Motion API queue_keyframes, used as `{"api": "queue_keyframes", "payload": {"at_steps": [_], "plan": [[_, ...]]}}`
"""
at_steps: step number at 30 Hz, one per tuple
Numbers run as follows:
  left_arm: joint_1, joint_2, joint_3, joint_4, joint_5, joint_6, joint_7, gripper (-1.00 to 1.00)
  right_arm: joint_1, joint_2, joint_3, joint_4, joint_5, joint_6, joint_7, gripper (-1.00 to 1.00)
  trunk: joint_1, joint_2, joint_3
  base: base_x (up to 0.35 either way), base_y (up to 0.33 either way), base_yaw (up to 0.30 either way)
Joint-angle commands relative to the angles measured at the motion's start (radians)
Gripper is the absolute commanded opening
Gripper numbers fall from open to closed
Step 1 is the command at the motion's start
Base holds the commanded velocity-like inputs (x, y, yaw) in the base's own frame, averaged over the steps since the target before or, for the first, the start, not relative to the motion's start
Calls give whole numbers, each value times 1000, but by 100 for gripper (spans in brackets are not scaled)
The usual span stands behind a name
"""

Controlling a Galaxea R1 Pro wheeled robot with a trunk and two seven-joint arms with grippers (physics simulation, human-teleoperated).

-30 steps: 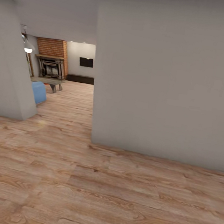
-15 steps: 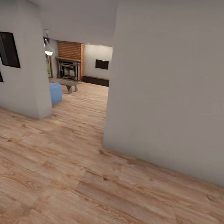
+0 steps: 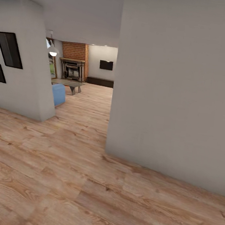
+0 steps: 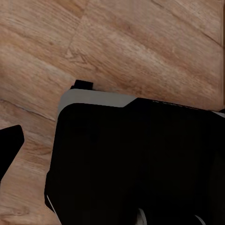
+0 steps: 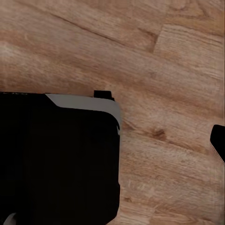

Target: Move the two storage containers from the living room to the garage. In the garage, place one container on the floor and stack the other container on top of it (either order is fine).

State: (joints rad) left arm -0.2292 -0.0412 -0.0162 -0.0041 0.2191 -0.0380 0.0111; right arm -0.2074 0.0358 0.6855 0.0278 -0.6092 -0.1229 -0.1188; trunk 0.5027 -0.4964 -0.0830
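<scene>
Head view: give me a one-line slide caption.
Robot in a hallway of light wood plank floor, facing a grey wall, with the brick fireplace and blue sofa visible through the opening.

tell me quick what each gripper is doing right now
Left gripper: cannot be told; the wrist view shows the robot's black base over the wood floor.
Right gripper: cannot be told either.

Robot base: big black rounded-corner block w/ light grey top edge & small black tab.

Black robot base beneath wrists
</scene>
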Motion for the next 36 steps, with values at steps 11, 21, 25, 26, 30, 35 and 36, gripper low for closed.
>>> {"api": "queue_keyframes", "payload": {"at_steps": [11,21,25,26,30,35,36], "plan": [[-1,0,-2,1,6,-3,1,100,-1,1,8,3,-7,-5,-1,100,1,-2,-2,323,0,0],[-1,0,-2,1,6,-3,1,100,-1,1,8,3,-7,-6,-1,100,1,-2,-2,323,0,70],[-1,0,-2,1,6,-3,1,100,-1,1,8,3,-7,-6,-1,100,1,-2,-2,323,0,261],[-1,0,-2,1,6,-3,1,100,-1,1,8,3,-7,-6,-1,100,1,-2,-2,323,0,270],[-1,0,-2,1,6,-3,1,100,-1,3,8,3,-7,-6,-1,100,1,-2,-2,323,0,274],[-1,0,-2,1,6,-3,1,100,-1,4,8,3,-7,-6,-1,100,1,-2,-2,323,0,276],[-1,0,-2,1,6,-3,1,100,-1,4,8,3,-7,-6,-1,100,1,-2,-2,323,0,276]]}}
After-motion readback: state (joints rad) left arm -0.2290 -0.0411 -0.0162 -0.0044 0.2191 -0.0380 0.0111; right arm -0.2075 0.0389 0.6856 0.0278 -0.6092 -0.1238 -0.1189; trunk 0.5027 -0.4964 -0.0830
